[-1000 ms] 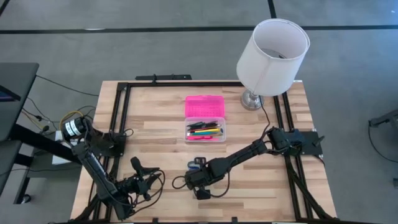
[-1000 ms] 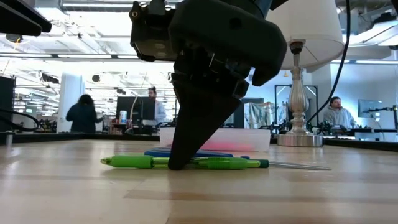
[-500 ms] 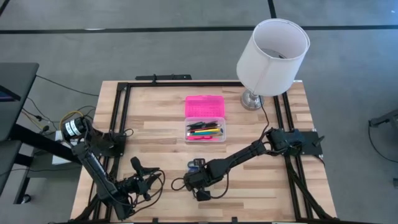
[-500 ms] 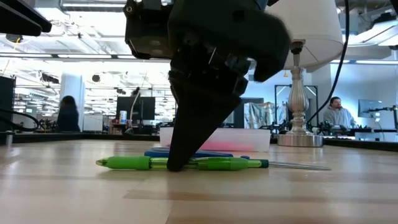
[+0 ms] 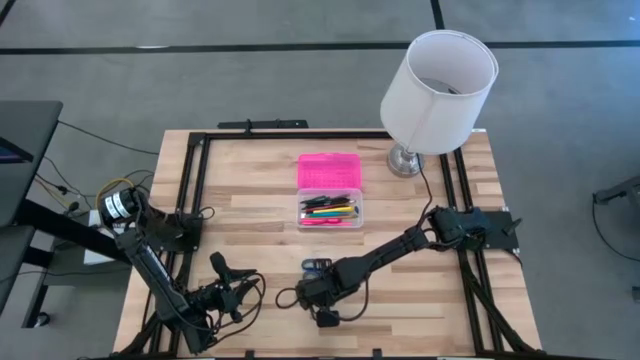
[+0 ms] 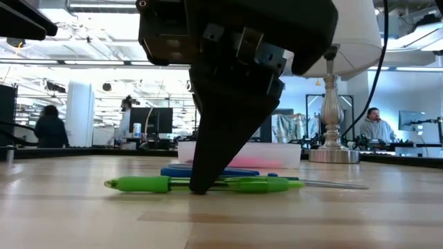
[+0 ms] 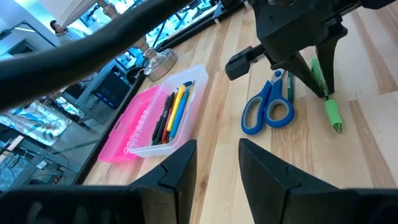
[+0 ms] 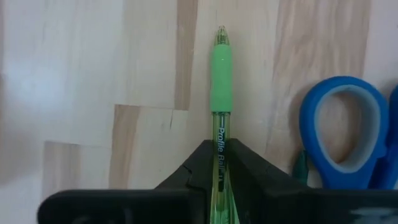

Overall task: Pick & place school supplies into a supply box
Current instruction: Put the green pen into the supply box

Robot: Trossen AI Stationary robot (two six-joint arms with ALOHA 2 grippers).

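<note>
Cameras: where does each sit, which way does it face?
High: overhead, straight down; both arms, wooden table.
Low: tabletop height, level; right claw on green plastic pen.
Left wrist: forward past left claw toward pink-lidded clear case.
Right wrist: down its fingers at the pen.
Shared: pen and blue-handled scissors in both wrist views.

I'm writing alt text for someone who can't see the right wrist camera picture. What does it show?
Two dark fingers of the right gripper sit on either side of a green pen lying on the pale wooden table. Beside the pen is a blue handle loop of a pair of scissors.
</note>
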